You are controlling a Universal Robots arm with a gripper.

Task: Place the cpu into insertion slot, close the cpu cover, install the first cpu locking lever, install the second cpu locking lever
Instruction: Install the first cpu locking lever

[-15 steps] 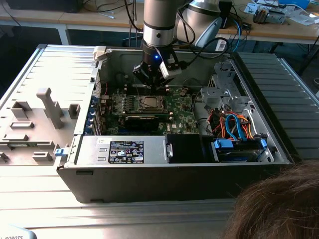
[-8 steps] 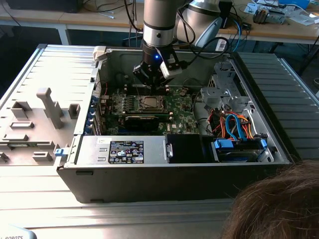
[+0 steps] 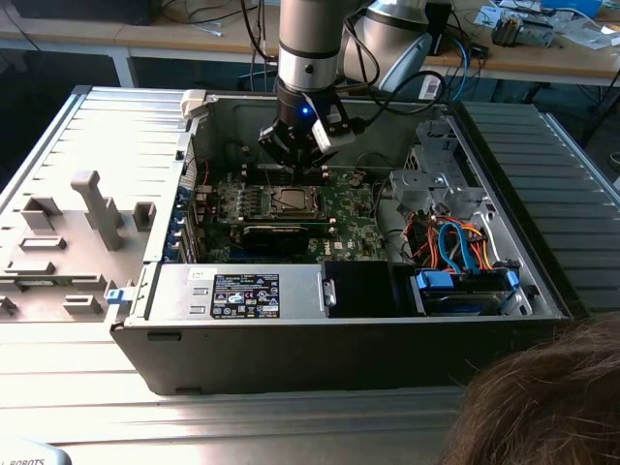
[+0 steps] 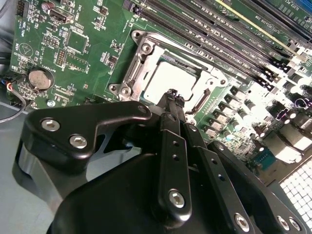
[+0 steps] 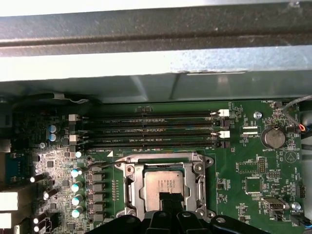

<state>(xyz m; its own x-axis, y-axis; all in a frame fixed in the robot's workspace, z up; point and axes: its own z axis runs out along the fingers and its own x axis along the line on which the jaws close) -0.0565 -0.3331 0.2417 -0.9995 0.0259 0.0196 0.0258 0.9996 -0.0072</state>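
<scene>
The cpu (image 4: 165, 77), a flat silver square, lies in the insertion slot (image 5: 201, 169) on the green board, also seen as the cpu (image 5: 163, 181) and the cpu (image 3: 290, 201). The cpu cover (image 4: 138, 57), a silvery frame, lies flat around it, its cut-out showing the chip; the cpu cover (image 5: 133, 181) looks the same. A thin wire lever (image 5: 103, 166) runs out from one socket corner; I cannot tell if it is latched. My gripper (image 4: 173, 95) is shut with nothing between its tips, just above the chip's edge, and shows as the gripper (image 5: 168, 198) and the gripper (image 3: 295, 163).
Memory slots (image 5: 156, 129) run beside the socket, a coin battery (image 5: 272, 138) and capacitors (image 5: 75, 186) flank it. The case wall (image 5: 156, 63) stands close behind. A black card (image 3: 276, 235), cables (image 3: 455, 247) and a labelled metal box (image 3: 245, 294) fill the case. A person's hair (image 3: 542, 407) is near.
</scene>
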